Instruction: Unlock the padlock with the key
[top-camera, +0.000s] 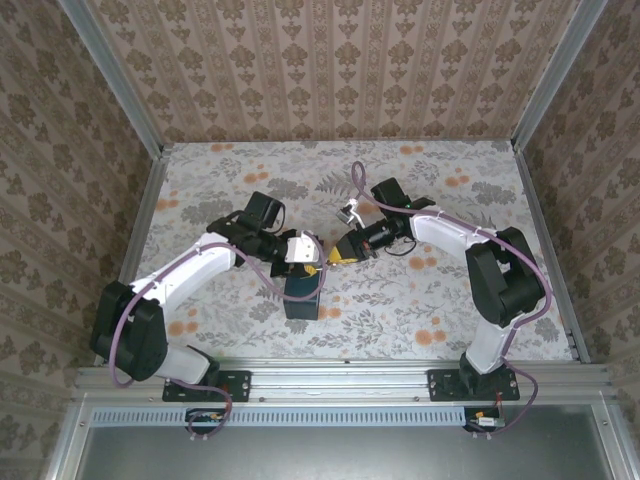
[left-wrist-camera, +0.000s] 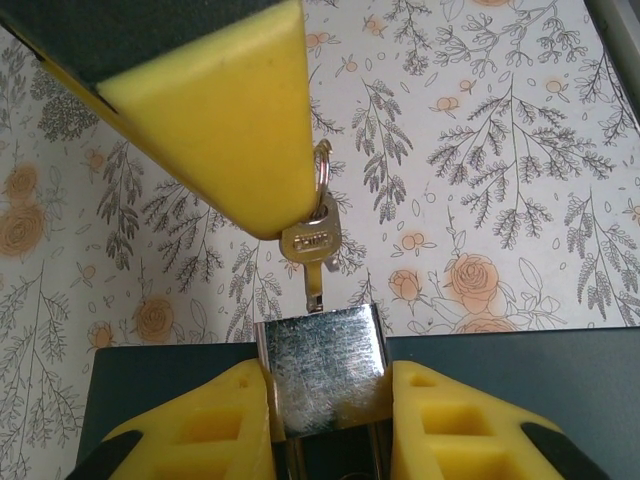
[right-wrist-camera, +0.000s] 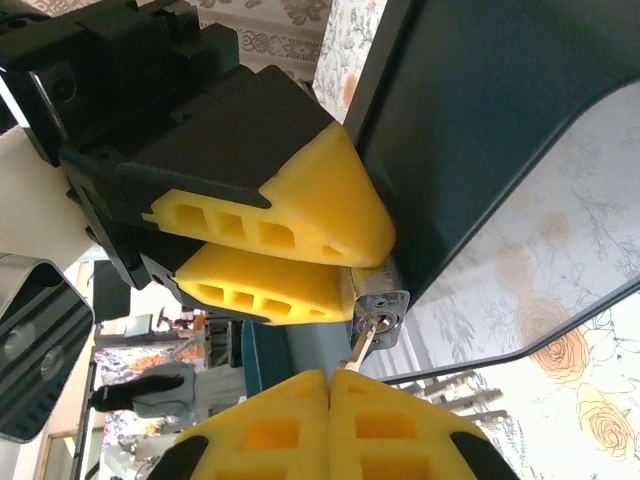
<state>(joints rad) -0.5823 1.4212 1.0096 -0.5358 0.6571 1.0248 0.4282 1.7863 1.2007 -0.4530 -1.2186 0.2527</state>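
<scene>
Key (left-wrist-camera: 308, 245) sits pinched in the right gripper (right-wrist-camera: 329, 385), fingers fully closed, its tip at the keyway of the padlock (left-wrist-camera: 325, 360) just ahead. The left gripper (left-wrist-camera: 328, 395), narrowly parted, clamps the lock's silver end. Insertion looks barely begun; turning and release remain. One key, one padlock.

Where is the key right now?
Centre of the left wrist view: the key hangs from the right end effector, tip at the silver keyhole face of the padlock held by the left end effector.
</scene>
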